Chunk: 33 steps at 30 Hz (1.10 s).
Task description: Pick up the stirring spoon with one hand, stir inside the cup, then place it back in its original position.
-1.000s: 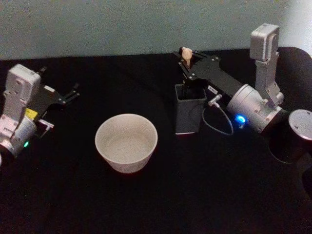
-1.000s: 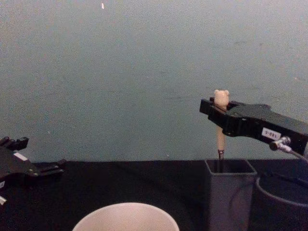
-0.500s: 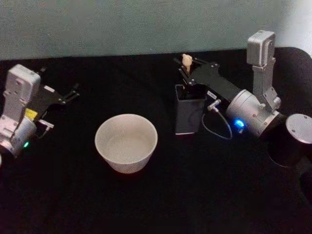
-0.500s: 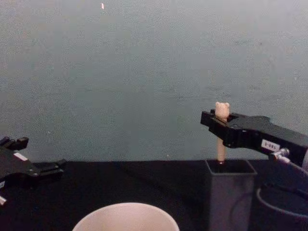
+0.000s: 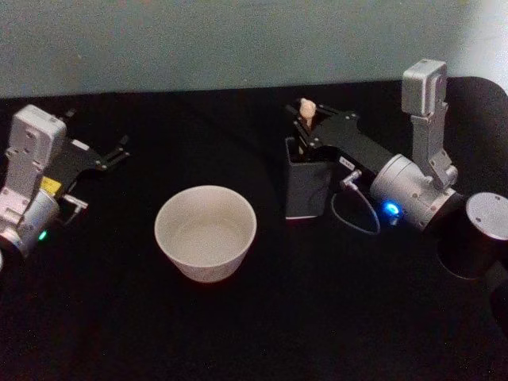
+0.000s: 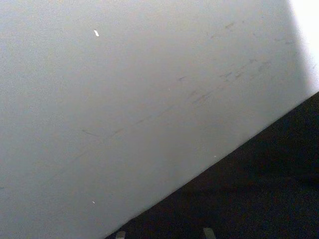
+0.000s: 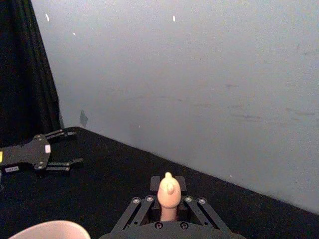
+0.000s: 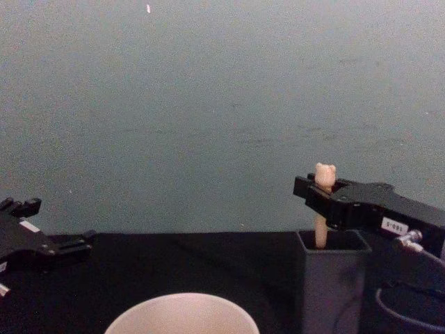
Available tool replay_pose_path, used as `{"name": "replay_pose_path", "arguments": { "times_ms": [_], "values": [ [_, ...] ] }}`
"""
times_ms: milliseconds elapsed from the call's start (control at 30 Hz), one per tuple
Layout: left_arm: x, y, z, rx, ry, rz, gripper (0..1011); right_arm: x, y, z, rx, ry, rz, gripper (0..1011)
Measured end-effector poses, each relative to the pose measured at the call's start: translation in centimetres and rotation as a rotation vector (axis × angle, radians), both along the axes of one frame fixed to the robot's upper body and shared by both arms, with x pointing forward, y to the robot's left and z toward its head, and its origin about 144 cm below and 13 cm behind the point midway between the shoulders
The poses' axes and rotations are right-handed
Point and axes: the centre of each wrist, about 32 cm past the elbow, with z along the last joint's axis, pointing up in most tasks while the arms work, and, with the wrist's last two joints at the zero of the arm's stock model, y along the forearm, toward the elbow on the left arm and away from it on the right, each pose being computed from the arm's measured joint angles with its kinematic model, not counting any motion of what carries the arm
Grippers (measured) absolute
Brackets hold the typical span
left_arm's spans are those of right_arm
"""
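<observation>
The left tool (image 5: 119, 152) hangs idle above the black surface (image 5: 254, 317), fingers spread apart. The cup (image 5: 205, 232) stands mid-surface. Rightward, the right tool (image 8: 316, 195) grips the stirring spoon (image 8: 324, 174) just below its bear head, shaft inside the holder (image 8: 334, 285). Light, stiff, slim: the wooden handle gives surer grip than the metal.

A lab-style test bench: black-draped table (image 5: 262, 333) against a bare grey wall (image 8: 208, 104).

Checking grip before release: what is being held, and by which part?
The right gripper holds the stirring spoon by its upper handle, just below the bear head.
</observation>
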Motion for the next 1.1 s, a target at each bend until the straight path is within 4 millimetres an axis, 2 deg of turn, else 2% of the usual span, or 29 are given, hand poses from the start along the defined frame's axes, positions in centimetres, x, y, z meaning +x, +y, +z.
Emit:
{"name": "replay_pose_path", "arguments": {
  "times_ms": [633,767,867,900,1100],
  "values": [
    [0.00,0.00,0.00,0.000,0.000,0.000,1001,-0.16,0.03,-0.21,-0.008,0.006,-0.005,187],
    [0.00,0.00,0.00,0.000,0.000,0.000,1001,-0.14,0.03,-0.18,-0.007,0.006,-0.005,255],
    [0.00,0.00,0.00,0.000,0.000,0.000,1001,-0.14,0.03,-0.16,-0.007,0.005,-0.004,390],
    [0.00,0.00,0.00,0.000,0.000,0.000,1001,-0.14,0.03,-0.15,-0.007,0.005,-0.004,390],
    [0.00,0.00,0.00,0.000,0.000,0.000,1001,-0.13,0.03,-0.14,-0.006,0.005,-0.003,572]
  ]
}}
